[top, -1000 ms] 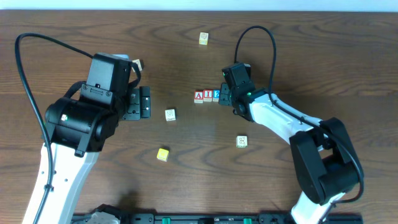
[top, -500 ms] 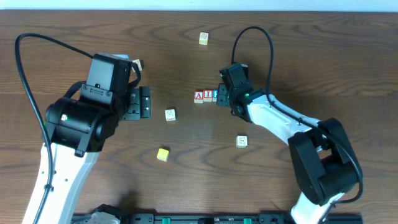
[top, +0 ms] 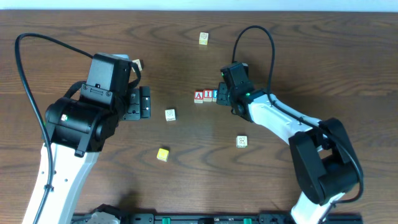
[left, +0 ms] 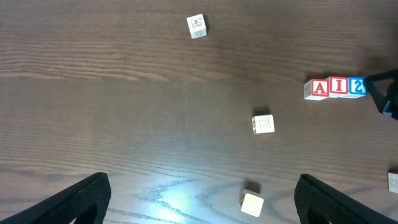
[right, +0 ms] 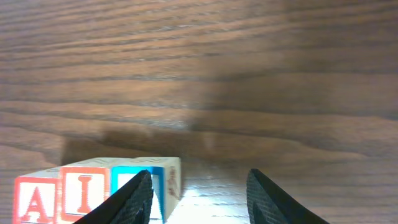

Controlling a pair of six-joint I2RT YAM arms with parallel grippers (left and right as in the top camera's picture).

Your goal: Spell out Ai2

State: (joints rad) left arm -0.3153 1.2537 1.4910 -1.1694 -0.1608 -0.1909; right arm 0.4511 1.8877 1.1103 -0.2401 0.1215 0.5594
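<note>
Three cubes stand side by side in a row at mid-table: the red A point(top: 199, 96), the red I point(top: 208, 95) and the blue 2 point(top: 215, 95). The left wrist view shows the row as A point(left: 319, 88), I point(left: 338, 86), 2 point(left: 356, 86). My right gripper point(top: 222, 96) sits low at the row's right end and is open. In its own view the right gripper point(right: 202, 199) has its left finger in front of the 2 point(right: 168, 180), its right finger well apart, and holds nothing. My left gripper point(top: 145, 102) hovers open to the left, empty.
A plain yellow cube point(top: 163, 154) lies below the row, near my left gripper point(left: 202, 199) in its own view. Cream cubes sit at mid-left point(top: 170, 114), the far edge point(top: 204, 38) and lower right point(top: 242, 141). The right arm's black cable arcs above the row.
My right gripper has shifted slightly left, closer to the blue 2 cube at the row's end. The left arm and the other cubes have not moved.
</note>
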